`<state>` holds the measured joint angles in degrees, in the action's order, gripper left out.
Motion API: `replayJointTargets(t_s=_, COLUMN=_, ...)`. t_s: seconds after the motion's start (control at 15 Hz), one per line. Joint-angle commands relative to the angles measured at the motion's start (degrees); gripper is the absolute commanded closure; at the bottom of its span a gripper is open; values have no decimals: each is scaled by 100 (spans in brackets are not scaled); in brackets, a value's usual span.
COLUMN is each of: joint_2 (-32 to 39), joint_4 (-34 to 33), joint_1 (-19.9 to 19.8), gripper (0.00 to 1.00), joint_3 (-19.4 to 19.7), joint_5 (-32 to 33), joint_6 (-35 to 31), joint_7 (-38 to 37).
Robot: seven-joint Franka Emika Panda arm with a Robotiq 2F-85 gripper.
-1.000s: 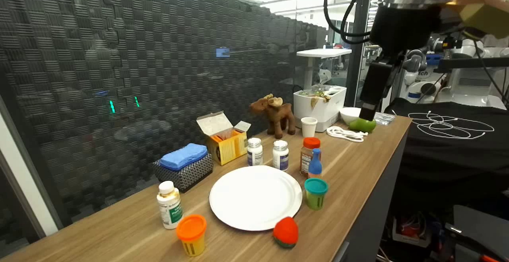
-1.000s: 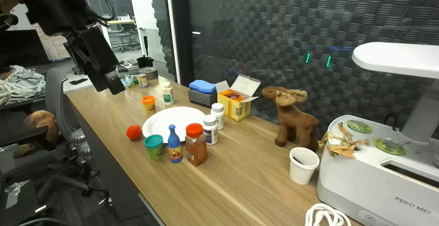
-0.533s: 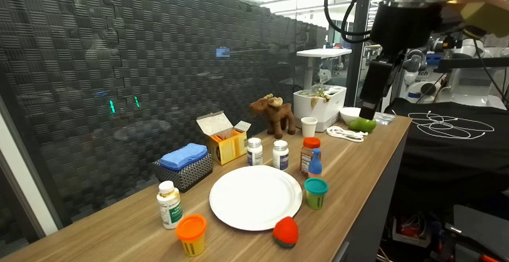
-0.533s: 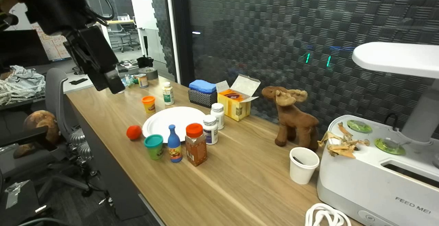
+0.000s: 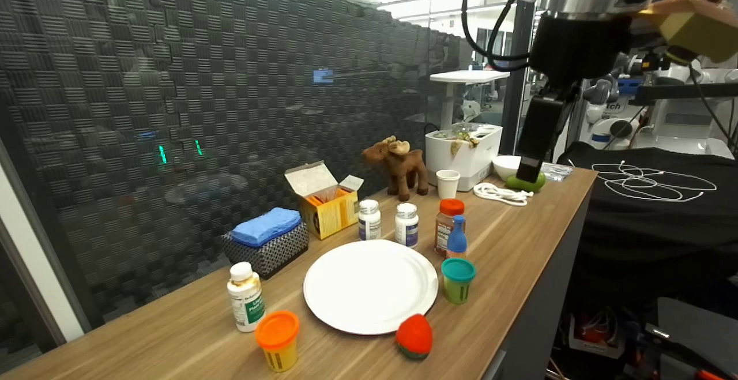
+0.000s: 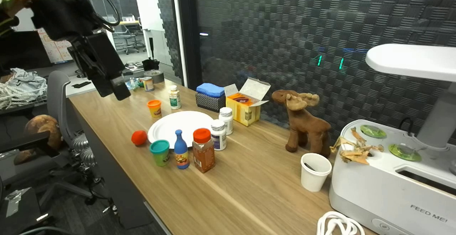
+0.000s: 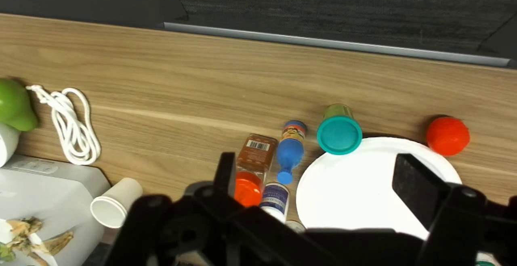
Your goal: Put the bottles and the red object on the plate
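Zero items are resting on the flat, round, white plate [image 5: 371, 285]; every target is standing or lying around it. A plain red, ball-like lump [image 7: 448, 136] is lying just beside the plate; whether it is touching the rim cannot be told. On one side of the plate, a green tub with a teal lid [image 6: 160, 153], a slim blue bottle [image 6: 181, 150], a clear jar with brown contents and a red cap [image 6: 203, 151], and two white bottles with purple labels [image 5: 407, 226] are forming a cluster. Near the opposite side, a yellow tub with an orange lid [image 5: 278, 342] and a white bottle with a green label [image 5: 246, 299] are standing.

The black two-finger tool [image 7: 319, 179] is hovering above the worktop [image 7: 169, 76], its fingers spread and holding nothing. Loading is probably only beginning: the step in hand is likely the first approach. The next move is calling for centring the tool over one item, lowering it until the fingers are straddling that item, and closing. The slim blue bottle and the clear jar are standing close together, so the lump is probably offering the freer pick.
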<state>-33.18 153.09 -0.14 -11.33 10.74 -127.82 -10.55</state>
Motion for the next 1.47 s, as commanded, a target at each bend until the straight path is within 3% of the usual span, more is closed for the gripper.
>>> replayJointTargets(t_s=0.0, joint_2=1109, joint_4=-760, joint_1=279, gripper=0, joint_3=36, joint_5=-167, joint_6=-217, joint_7=141)
replayJointTargets(t_s=0.33, joint_2=2691, joint_4=-1857, joint_1=423, gripper=0, joint_3=-44, joint_5=26, joint_6=-661, joint_7=25)
replayJointTargets(t_s=0.67, joint_2=4071, joint_4=-3002, joint_1=529, gripper=0, joint_3=146, joint_5=798, joint_6=-941, joint_7=-185)
replayJointTargets(t_s=1.0, joint_2=4891, joint_4=-3917, joint_1=678, gripper=0, joint_3=542, joint_5=1110, joint_6=-879, joint_7=-85)
replayJointTargets(t_s=1.4, joint_2=5471, joint_4=-4510, joint_1=730, gripper=0, joint_3=870, joint_5=944, joint_6=-719, joint_7=74)
